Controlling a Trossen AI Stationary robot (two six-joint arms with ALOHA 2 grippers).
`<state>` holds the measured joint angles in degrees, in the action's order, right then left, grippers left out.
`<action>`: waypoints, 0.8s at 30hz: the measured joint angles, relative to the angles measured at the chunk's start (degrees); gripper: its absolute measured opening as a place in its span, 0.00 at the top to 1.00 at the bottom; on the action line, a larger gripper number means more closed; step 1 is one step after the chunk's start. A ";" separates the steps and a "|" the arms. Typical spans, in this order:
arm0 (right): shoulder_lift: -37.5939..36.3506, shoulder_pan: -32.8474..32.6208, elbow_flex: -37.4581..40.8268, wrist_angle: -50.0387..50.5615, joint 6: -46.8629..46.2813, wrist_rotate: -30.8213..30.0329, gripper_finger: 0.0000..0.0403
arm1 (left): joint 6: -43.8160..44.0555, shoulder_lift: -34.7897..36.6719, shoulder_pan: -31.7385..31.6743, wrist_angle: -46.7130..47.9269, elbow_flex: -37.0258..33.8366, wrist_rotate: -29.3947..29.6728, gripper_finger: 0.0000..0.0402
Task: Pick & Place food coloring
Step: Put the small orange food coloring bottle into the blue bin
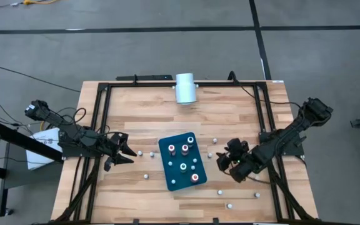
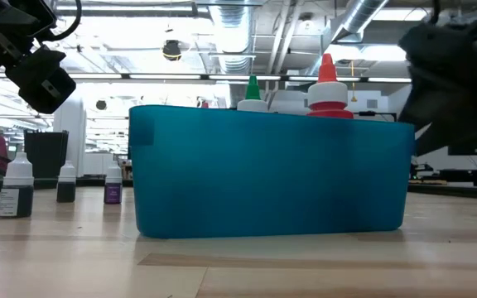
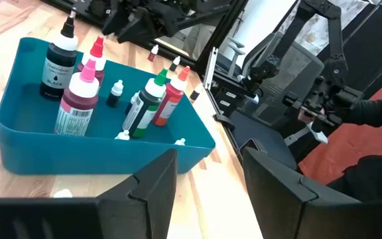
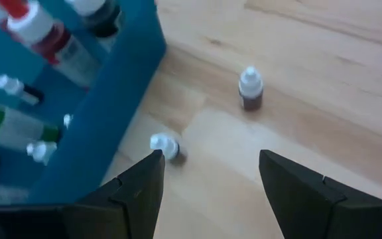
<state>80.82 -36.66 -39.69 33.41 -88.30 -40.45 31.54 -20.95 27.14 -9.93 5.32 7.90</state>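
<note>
The food coloring bottles are partly in the teal tray [image 1: 167, 172] at mid-table: red, pink, green and black-labelled ones stand or lean inside [image 3: 78, 99]. Several small ones stand loose on the wood as whitish dots [image 1: 146, 176]. My left gripper [image 1: 130, 155] is open left of the tray, its fingers [image 3: 152, 189] pointing at the tray's wall. My right gripper [image 1: 220, 159] is open right of the tray, above the table. A small brown bottle [image 4: 166, 147] stands just ahead of one fingertip, and another [image 4: 251, 88] stands farther off.
A large white cylinder [image 1: 185, 87] lies at the far edge. Loose bottles dot the near right part of the table [image 1: 229, 204] and the area left of the tray [image 1: 140, 152]. Black frame rails [image 1: 102, 119] run along the table's sides. Three small bottles [image 2: 66, 182] stand beside the tray in the low view.
</note>
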 joint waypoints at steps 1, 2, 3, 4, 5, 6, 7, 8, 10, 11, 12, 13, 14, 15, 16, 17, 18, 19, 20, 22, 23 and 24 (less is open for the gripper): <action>-0.58 0.86 0.89 -1.04 0.20 0.03 0.42 | 0.01 0.00 0.00 -0.02 0.00 0.00 0.59; -1.26 1.66 1.71 -1.24 0.72 0.06 0.42 | 0.03 0.00 0.00 -0.02 0.00 0.00 0.59; -1.95 2.33 2.40 -2.10 1.81 0.30 0.42 | 0.05 0.00 -0.01 0.00 0.00 0.00 0.59; -2.69 3.02 3.02 -3.94 3.30 0.63 0.42 | 0.08 0.00 0.00 0.02 0.00 0.00 0.59; -3.52 3.78 3.75 -6.01 5.19 0.93 0.42 | 0.08 0.00 -0.01 0.01 0.00 0.00 0.59; -4.30 4.69 4.56 -7.79 7.35 1.50 0.42 | 0.11 0.00 -0.01 0.01 0.00 0.00 0.59; -4.88 5.70 5.25 -9.31 9.38 2.20 0.42 | 0.12 0.00 0.00 0.02 0.00 0.00 0.59; -5.36 6.91 5.78 -10.59 11.18 2.86 0.42 | 0.12 0.00 0.00 0.02 0.00 0.00 0.59; -6.54 9.45 6.73 -12.57 14.01 4.20 0.42 | 0.12 0.00 -0.02 0.02 0.00 0.00 0.59; -7.04 10.86 7.27 -13.61 15.43 4.97 0.42 | 0.12 0.00 0.00 0.02 0.00 0.00 0.59; -7.51 12.18 7.76 -14.28 16.92 5.88 0.42 | 0.12 0.00 0.00 0.02 0.00 0.00 0.59; -7.93 13.37 8.22 -15.18 18.57 6.48 0.42 | 0.12 0.00 -0.02 0.02 0.00 0.00 0.59; -8.25 14.46 8.40 -16.40 20.56 7.31 0.42 | 0.22 0.00 0.00 0.02 0.00 0.00 0.59; -8.51 15.33 8.42 -17.75 22.41 7.53 0.42 | 0.46 0.00 -0.01 0.00 0.00 0.00 0.59; -8.66 15.87 8.39 -18.33 23.75 7.40 0.42 | 0.67 0.00 0.00 0.01 0.00 0.00 0.59; -8.61 16.23 8.38 -18.51 25.09 7.12 0.42 | 0.94 0.00 -0.02 0.02 0.00 0.00 0.59; -8.50 16.52 8.41 -18.47 26.39 7.12 0.42 | 1.13 0.00 -0.01 0.02 0.00 0.00 0.59; -8.48 16.81 8.42 -18.48 27.70 7.11 0.42 | 1.15 0.00 -0.02 0.00 0.00 -0.02 0.59; -8.50 17.17 8.42 -18.63 29.04 7.09 0.42 | 1.18 0.00 0.00 0.00 0.00 0.00 0.59; -8.50 17.84 8.42 -18.93 30.57 7.40 0.42 | 1.35 0.00 0.00 0.00 0.00 0.00 0.59; -8.50 18.11 8.42 -18.93 30.82 7.71 0.42 | 1.37 0.00 0.00 0.00 0.00 0.00 0.59; -8.50 18.27 8.42 -18.91 30.92 7.98 0.42 | 1.39 0.00 -0.01 0.00 0.00 0.00 0.59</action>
<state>72.31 -18.39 -31.27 14.50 -57.39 -32.47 32.93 -20.95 27.12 -9.93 5.32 7.90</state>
